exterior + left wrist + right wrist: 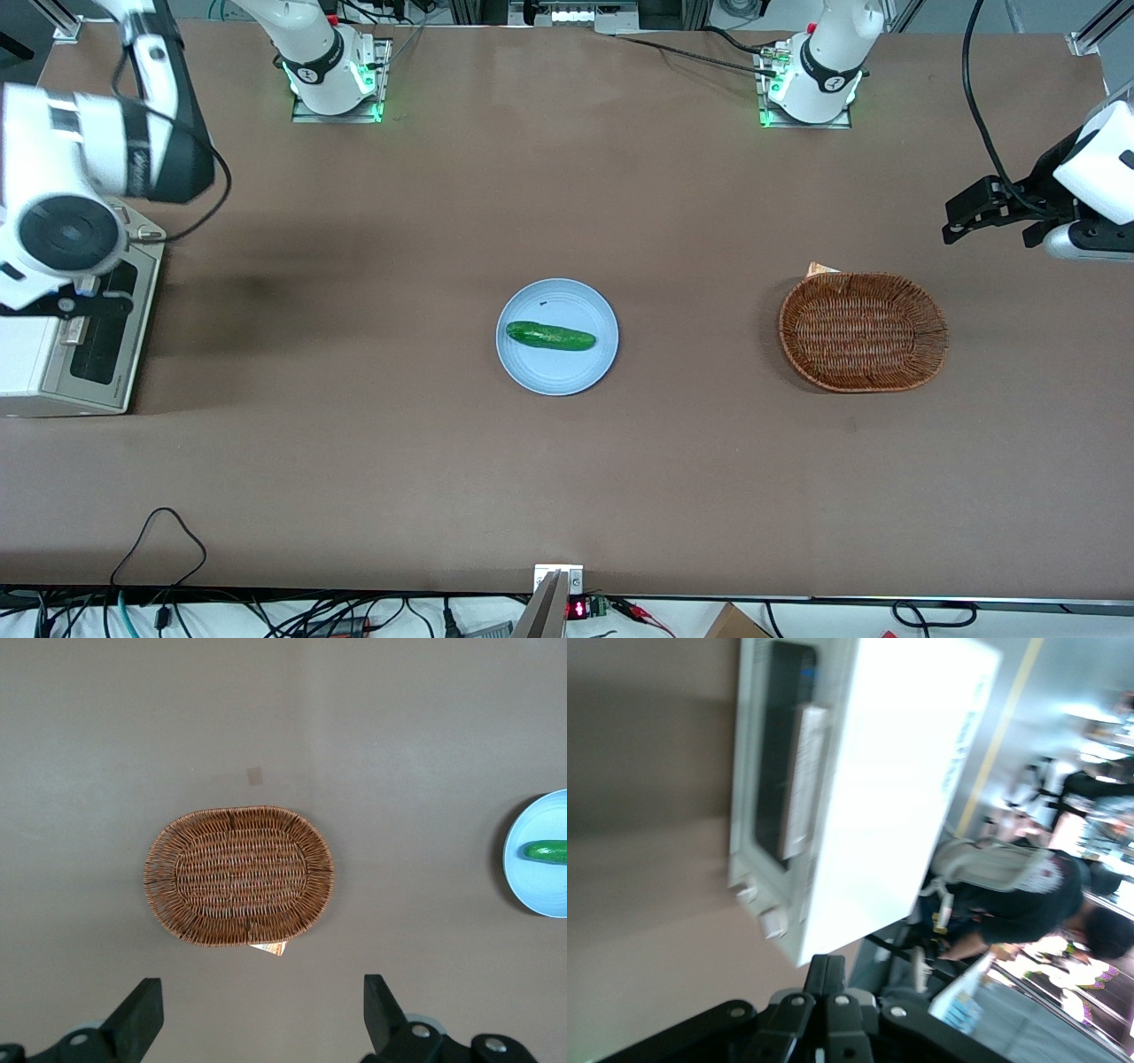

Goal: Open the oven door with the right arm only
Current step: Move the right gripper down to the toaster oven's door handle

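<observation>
Above the closed oven door (97, 341) hangs the hand (828, 988), fingers together.

One small white toaster oven (62, 346) is sitting on the brown table; one round light-blue plate (556, 363); one green cucumber (550, 336); one oval woven wicker basket (862, 331); two black two-finger grippers (826, 985).

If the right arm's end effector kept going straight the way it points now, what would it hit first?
Probably the oven: the shut end effector points at its white casing, beside the door. Depth is unclear.
</observation>
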{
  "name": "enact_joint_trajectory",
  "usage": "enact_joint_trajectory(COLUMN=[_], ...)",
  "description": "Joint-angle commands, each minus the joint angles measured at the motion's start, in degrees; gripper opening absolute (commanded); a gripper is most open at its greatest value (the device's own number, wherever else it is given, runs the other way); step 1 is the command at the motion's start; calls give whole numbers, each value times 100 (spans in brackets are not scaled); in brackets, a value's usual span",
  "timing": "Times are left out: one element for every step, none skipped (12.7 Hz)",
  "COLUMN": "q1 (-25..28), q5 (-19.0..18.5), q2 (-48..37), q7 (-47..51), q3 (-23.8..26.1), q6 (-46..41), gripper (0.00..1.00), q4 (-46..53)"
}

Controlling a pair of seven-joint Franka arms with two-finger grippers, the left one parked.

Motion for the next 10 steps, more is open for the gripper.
enact_joint_trajectory(q1=[-41,-50,-129,-234,-296,-401,-411,-402,-402,-402], q5=[-734,-910,-1069,-1201,-1385,-1596,-1780,-1904,-2019,-2028], q2=[418,541,656,735,849,989,1139,1288,1403,1413], q7=[877,1203,1528,1775,2047,2372,2627,2873,3111,3174], q3=[-23,-49,-58,-58,-67,-58,-58,-58,-58,-58], q6=[167,377,579,816,1062,1256,1397,1460,1460,1460], gripper=[0,1,1,1,1,2,2,2,2,2], q4=[-4,-92,-154,-224,-303,-312,-313,-295,-295,-295])
